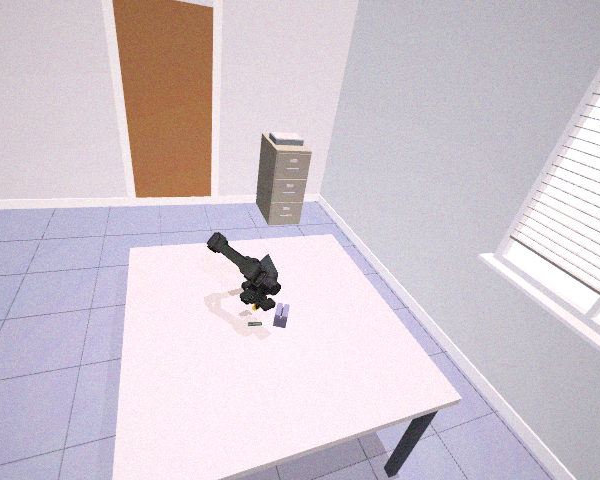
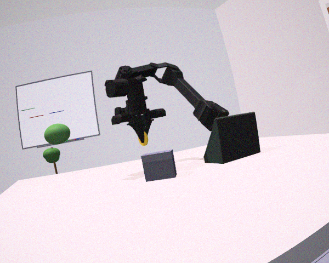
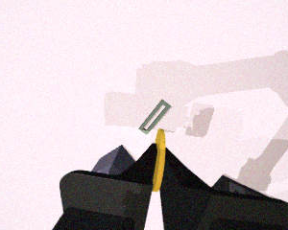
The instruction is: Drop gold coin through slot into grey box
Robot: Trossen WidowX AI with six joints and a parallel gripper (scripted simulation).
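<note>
The end effector (image 1: 256,305) (image 2: 143,141) (image 3: 156,148) is nearly closed, pinching the gold coin (image 1: 255,307) (image 2: 146,139) (image 3: 158,168) up in the air. From the top view, the green holder (image 1: 255,323) (image 3: 148,123) is at six o'clock from it and the box (image 1: 280,321) (image 2: 159,168) (image 3: 110,160) at four. Dropping it in is left.

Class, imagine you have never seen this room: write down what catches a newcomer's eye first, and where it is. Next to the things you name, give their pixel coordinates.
First comes the black robot arm (image 1: 249,266) (image 2: 187,89), arching over the pale table (image 1: 228,392) (image 2: 170,221) (image 3: 48,57). Next, the bright yellow coin (image 1: 255,307) (image 2: 145,139) (image 3: 159,160) pinched at the tip of its gripper (image 2: 143,141) (image 3: 158,149), up in the air. Then the tall orange-brown door (image 1: 166,103) in the far wall, seen from the top view.
</note>
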